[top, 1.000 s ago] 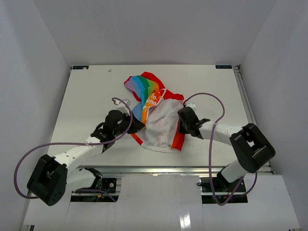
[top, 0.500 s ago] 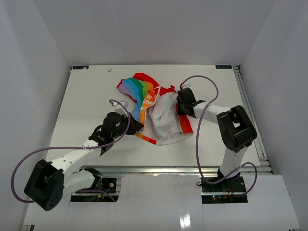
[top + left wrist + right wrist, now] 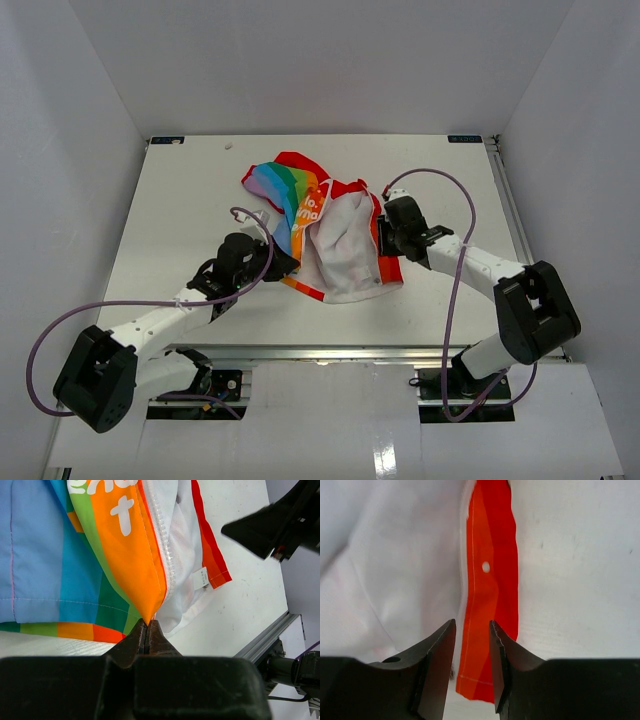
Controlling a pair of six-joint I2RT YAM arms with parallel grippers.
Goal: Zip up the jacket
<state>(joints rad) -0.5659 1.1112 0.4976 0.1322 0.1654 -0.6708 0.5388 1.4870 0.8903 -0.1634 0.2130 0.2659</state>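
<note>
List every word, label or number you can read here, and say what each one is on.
"t": white letter on the orange stripe of the jacket, left wrist view; the letters above it are cut off.
"lo" over "ma": white lettering on that stripe, top view; the rest is folded away.
White tag on the hem: too small to read.

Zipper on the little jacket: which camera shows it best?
The left wrist view: the zipper teeth run close up beside the orange panel. The top view shows the whole jacket, but the teeth are too small to see. The right wrist view shows only red trim and white fabric.
</note>
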